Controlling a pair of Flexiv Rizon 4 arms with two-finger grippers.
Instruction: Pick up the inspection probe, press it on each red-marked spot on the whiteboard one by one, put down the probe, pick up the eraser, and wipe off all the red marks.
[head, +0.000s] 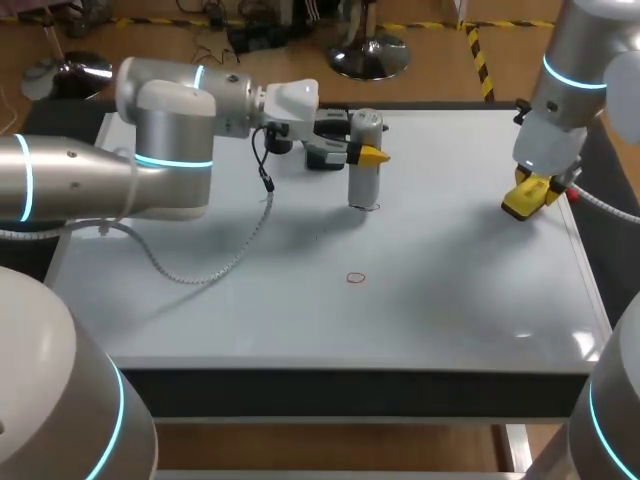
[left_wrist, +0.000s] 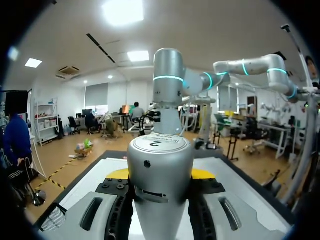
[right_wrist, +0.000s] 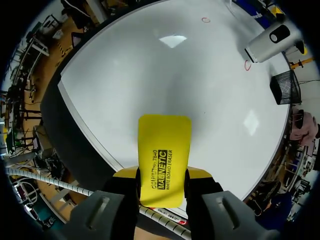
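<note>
Probe (head: 363, 185), clamped in left claw (head: 368, 153), is held just over a red mark (head: 372, 208); eraser (right_wrist: 165, 145) is gripped in right claw (right_wrist: 162, 175); nearer mark (head: 356, 278) likely next.

Whiteboard (head: 450, 290) glossy; probe (head: 366, 165) satin metal; eraser (right_wrist: 164, 155) plastic.

Glossy white rectangular whiteboard tabletop (head: 450, 300), dark rim. Silver-grey cylindrical probe (head: 365, 165) is held upright just above it, foot at a small red ring mark (head: 372, 208). Second red ring mark (head: 355, 278) lies in front of the probe, apart from it. Thin grey cable (head: 215, 262) trails on the surface left of the probe.
</note>
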